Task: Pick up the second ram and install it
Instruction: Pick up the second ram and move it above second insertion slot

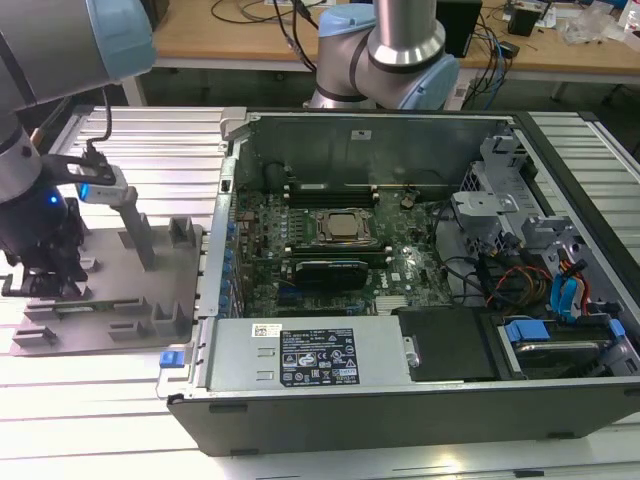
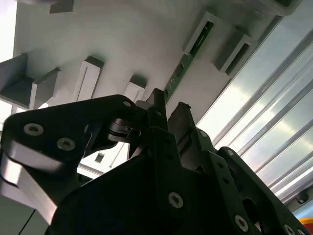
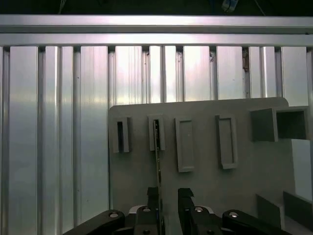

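The second ram [image 3: 157,147] is a thin green stick standing on edge in a slot of the grey tray [image 3: 205,186]. In the second wrist view the second ram [image 2: 188,54] runs straight toward the fingertips. My gripper [image 3: 168,193] hangs low over the near end of the stick. Its black fingers [image 3: 152,196] are a little apart, and one of them lies along the stick's edge. In the exterior view my gripper [image 1: 48,285] is down at the tray [image 1: 110,335] on that view's left, with the second ram [image 1: 95,304] lying beside it.
An open computer case [image 1: 420,260] with the motherboard and CPU socket [image 1: 342,226] lies on the exterior view's right of the tray. Grey upright pegs [image 1: 135,225] rise from the tray beside my wrist. Ribbed aluminium table [image 3: 58,122] surrounds the tray.
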`<state>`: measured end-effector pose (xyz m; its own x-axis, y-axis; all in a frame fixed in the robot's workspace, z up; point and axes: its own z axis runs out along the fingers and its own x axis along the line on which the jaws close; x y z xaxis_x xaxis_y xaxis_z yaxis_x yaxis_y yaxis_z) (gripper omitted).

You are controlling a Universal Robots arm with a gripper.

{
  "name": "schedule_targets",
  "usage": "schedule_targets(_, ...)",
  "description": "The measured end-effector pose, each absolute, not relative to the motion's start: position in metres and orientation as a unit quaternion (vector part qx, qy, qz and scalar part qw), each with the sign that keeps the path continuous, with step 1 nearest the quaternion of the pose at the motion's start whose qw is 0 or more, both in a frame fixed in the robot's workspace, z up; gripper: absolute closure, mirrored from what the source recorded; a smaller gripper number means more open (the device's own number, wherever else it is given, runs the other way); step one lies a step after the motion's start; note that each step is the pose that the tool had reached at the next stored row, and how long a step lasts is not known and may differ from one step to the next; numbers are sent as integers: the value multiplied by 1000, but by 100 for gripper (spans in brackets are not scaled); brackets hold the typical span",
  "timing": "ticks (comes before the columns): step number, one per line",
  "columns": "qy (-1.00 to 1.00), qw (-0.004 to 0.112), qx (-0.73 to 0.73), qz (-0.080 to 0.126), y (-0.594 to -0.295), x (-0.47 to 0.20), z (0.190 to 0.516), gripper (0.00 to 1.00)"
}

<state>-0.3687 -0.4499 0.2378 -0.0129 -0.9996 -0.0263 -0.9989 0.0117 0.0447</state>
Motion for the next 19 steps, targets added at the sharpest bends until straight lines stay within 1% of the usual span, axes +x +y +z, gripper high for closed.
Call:
schedule_targets(5, -711, 6, 703, -25, -454, -369, 215, 72)
schedule_targets(11, -711, 6, 703, -26, -456, -369, 198, 72)
schedule_targets(16, -711, 5, 703, -26, -455, -369, 198, 72)
schedule_targets(17, -711, 5, 703, -26, -455, -369, 198, 73)
schedule_targets(18, -711, 5, 703, -26, -455, -369, 198, 87)
schedule_targets(19, -711, 5, 703, -26, -455, -369, 198, 89)
